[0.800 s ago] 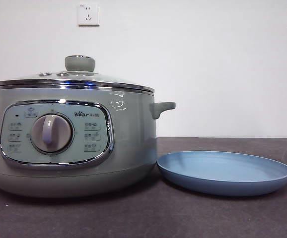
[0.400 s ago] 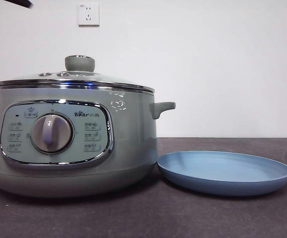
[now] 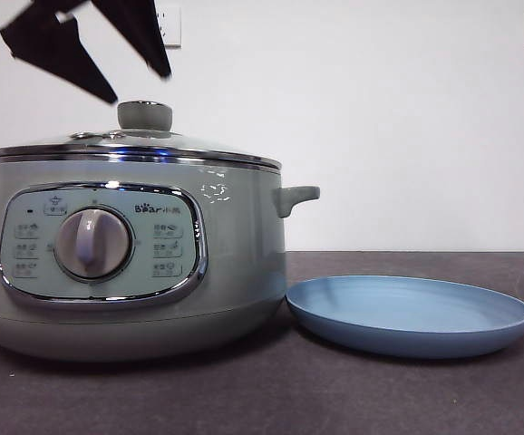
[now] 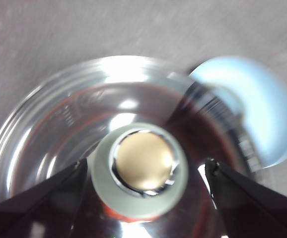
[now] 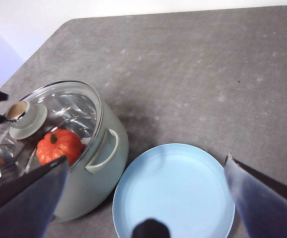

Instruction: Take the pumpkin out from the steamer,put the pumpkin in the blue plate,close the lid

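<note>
My left gripper spread wide just above the lid, knob between its 2 jaws, untouched, right gripper wide too.

left pincer descended, jaws apart, above lid

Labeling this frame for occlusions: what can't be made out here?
- Pumpkin: hidden in front view by the steamer wall; in right wrist view seen only through the glass lid, partly behind the right pincer.
- Left pincer: in front view cut off by the top edge.
- Left wrist view: motion-blurred; blue plate smeared, knob sharpest.
- Panel icons: too small to read.
</note>
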Robot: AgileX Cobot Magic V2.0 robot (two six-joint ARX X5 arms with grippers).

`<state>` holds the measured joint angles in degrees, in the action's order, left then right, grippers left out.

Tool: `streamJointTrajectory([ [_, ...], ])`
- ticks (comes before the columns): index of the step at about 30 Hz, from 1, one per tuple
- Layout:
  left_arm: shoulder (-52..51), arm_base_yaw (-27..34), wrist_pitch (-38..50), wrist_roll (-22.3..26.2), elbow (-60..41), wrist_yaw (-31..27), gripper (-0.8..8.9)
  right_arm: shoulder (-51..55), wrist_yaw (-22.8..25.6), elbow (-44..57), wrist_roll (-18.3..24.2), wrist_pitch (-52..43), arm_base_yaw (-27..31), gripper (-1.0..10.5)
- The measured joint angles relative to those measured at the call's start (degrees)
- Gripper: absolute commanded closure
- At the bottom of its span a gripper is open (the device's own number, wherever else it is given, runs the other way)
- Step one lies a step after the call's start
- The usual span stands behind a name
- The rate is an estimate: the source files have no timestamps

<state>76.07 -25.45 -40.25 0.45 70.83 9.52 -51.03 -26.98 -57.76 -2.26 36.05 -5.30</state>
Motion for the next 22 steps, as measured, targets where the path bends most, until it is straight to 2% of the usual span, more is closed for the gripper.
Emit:
streamJointTrajectory([
  [2,1.7,-0.7,0.0,0.3,0.0,-1.9,4.09,0.0,0.0,0.0,0.0,0.0,0.0,3.5],
  [9,4.8,-1.4,1.7,1.4,0.0,-2.1,4.13,0.0,0.0,0.0,0.0,0.0,0.0,3.5],
  [10,4.9,-1.4,1.9,1.5,0.0,-2.1,4.36,0.0,0.0,0.0,0.0,0.0,0.0,3.5],
  [15,4.9,-1.7,2.4,2.3,0.0,-2.1,8.38,0.0,0.0,0.0,0.0,0.0,0.0,3.5],
  [22,4.8,-1.8,2.5,3.9,0.0,-2.3,8.22,0.0,0.0,0.0,0.0,0.2,0.0,3.5],
])
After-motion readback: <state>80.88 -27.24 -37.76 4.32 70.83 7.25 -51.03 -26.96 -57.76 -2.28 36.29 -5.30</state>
